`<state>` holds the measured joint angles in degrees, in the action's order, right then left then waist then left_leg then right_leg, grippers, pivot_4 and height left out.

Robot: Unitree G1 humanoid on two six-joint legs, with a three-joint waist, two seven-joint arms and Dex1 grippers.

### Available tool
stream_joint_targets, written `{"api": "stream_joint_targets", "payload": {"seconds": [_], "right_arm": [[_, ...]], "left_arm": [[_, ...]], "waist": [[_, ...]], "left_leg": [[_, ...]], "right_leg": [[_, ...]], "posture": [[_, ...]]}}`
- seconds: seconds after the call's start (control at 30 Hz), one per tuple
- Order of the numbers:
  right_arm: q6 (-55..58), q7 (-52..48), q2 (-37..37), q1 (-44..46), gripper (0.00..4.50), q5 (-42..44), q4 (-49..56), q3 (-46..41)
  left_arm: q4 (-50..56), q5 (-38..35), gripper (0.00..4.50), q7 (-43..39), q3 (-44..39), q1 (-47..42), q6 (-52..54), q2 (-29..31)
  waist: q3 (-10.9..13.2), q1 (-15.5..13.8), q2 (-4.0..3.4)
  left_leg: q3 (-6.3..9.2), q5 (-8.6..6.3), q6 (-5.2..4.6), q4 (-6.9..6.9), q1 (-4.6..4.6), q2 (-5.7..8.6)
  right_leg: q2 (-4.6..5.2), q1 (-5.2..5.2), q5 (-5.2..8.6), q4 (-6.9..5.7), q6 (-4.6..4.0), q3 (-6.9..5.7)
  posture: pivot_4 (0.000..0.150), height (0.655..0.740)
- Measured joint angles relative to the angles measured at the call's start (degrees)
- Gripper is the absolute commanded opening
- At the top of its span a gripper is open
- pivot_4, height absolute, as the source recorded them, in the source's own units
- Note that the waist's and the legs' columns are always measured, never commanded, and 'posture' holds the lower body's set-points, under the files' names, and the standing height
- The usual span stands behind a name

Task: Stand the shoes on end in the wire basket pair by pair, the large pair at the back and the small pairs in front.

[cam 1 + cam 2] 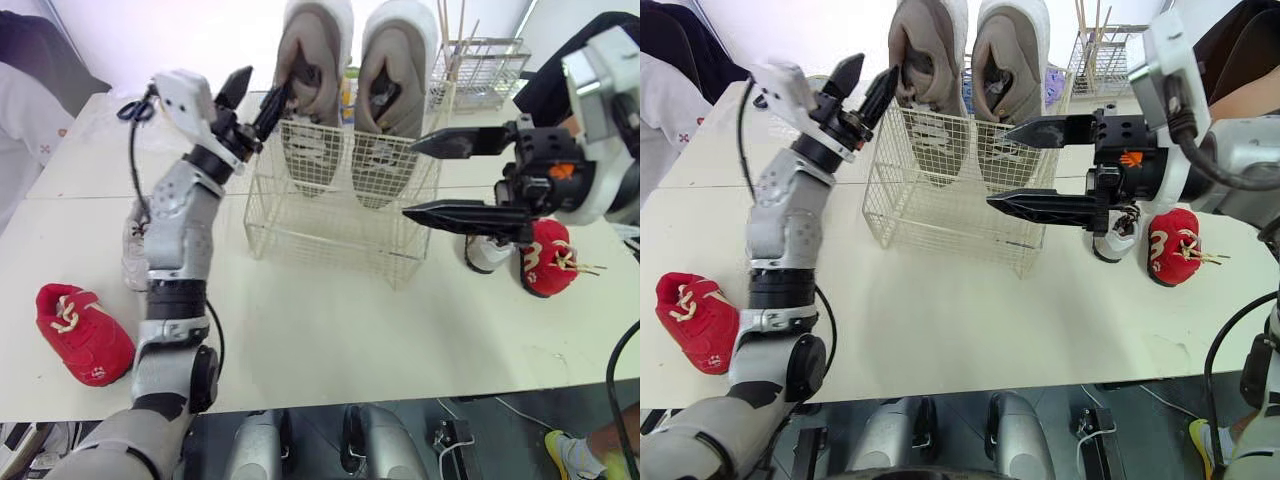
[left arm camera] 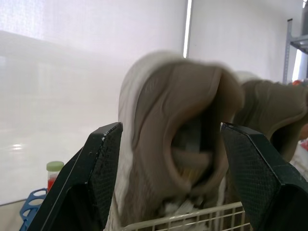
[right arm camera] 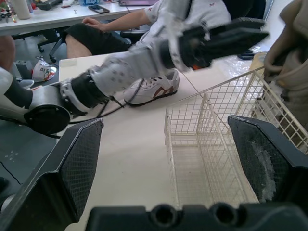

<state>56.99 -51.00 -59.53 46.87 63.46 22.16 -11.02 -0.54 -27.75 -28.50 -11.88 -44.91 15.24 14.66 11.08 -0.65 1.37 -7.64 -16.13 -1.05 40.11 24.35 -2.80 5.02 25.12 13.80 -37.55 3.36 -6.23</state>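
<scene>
Two large taupe shoes [image 1: 312,70] [image 1: 392,80] stand on end at the back of the wire basket [image 1: 330,215] in the middle of the table. My left gripper [image 1: 253,97] is open at the basket's back left corner, level with the left shoe's heel [image 2: 178,144], not gripping it. My right gripper [image 1: 410,178] is open and empty by the basket's right front. One small red shoe [image 1: 80,335] lies front left, another [image 1: 548,258] right of the basket beside a white shoe [image 1: 485,255]. A second white shoe [image 3: 151,86] lies behind my left arm.
Another wire rack [image 1: 480,65] stands at the back right. A bottle [image 1: 348,95] is behind the basket and blue scissors [image 1: 133,108] lie at the back left. People sit at the table's left [image 1: 20,90] and right far corners. The table's front edge [image 1: 330,400] is close.
</scene>
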Motion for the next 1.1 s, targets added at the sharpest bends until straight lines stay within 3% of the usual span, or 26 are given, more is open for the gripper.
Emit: {"api": "stream_joint_targets", "payload": {"seconds": [0.1,0.23,0.47,0.6,0.7,0.83,0.93,1.1], "right_arm": [[-0.5,-0.9,0.2,0.0,4.50,-1.4,-0.5,0.9],[-0.3,-1.3,-0.1,-1.2,4.50,-1.9,-1.9,0.9],[3.2,-0.9,-2.2,-1.5,4.50,0.4,-5.0,-2.9],[8.7,-2.9,-7.8,-5.1,4.50,3.0,-6.0,-5.6],[8.0,-2.3,-9.1,-9.4,4.50,-0.8,-11.8,-7.7],[3.7,2.6,-6.9,-14.3,4.50,-7.9,-18.2,-11.5],[1.1,6.1,-4.1,-21.0,4.50,-11.0,-17.5,-17.6],[-2.1,18.0,7.5,-36.4,4.50,-17.1,-7.4,-27.2]], "left_arm": [[5.4,-4.1,3.36,1.6,-0.9,2.6,7.3,2.2],[11.3,-12.6,4.42,4.2,-6.2,6.6,16.8,7.0],[18.8,-22.7,4.42,4.6,-12.0,19.8,27.5,14.4],[29.2,-32.5,4.42,2.9,-13.5,30.7,35.4,21.6],[35.7,-40.6,4.42,5.1,-13.4,35.3,39.6,24.3],[42.1,-47.9,4.42,6.9,-9.1,38.4,41.3,26.3],[45.1,-54.7,4.42,7.4,-3.9,38.4,39.8,23.6],[49.4,-57.1,4.42,9.4,5.9,38.4,37.8,21.9]], "waist": [[0.0,0.0,-0.01],[0.0,0.1,-0.01],[0.0,0.0,-0.03],[0.0,0.0,-0.02],[0.0,-0.1,-0.05],[-0.1,-0.1,-0.22],[-0.2,-0.2,-0.34],[-0.4,-0.2,-0.53]], "left_leg": [[0.04,0.01,0.02,0.00,-0.03,0.00],[0.05,0.01,0.02,0.00,-0.03,-0.01],[0.05,0.02,0.03,0.00,-0.04,-0.01],[0.12,0.00,0.01,-0.01,-0.04,0.00],[0.15,-0.03,-0.01,-0.01,-0.32,0.01],[0.13,-0.02,0.01,-0.02,-0.40,0.02],[0.15,-0.02,0.01,-0.06,-0.43,0.02],[0.13,0.02,0.07,-0.16,-0.59,0.02]], "right_leg": [[-0.01,-0.04,0.00,-0.01,0.00,-0.01],[-0.01,-0.03,0.00,-0.01,0.00,0.00],[0.00,-0.06,0.00,0.00,0.00,0.00],[0.06,-0.14,0.01,0.15,-0.01,0.04],[0.10,-0.48,0.02,0.32,-0.03,0.03],[0.08,-0.54,0.02,0.31,-0.04,0.08],[0.02,-0.58,0.01,0.28,-0.03,0.08],[-0.05,-0.66,0.01,0.27,-0.02,0.13]], "posture": [[0.150,0.7400],[0.150,0.7400],[0.150,0.7400],[0.150,0.7400],[0.150,0.7400],[0.150,0.7400],[0.150,0.7400],[0.150,0.7400]]}}
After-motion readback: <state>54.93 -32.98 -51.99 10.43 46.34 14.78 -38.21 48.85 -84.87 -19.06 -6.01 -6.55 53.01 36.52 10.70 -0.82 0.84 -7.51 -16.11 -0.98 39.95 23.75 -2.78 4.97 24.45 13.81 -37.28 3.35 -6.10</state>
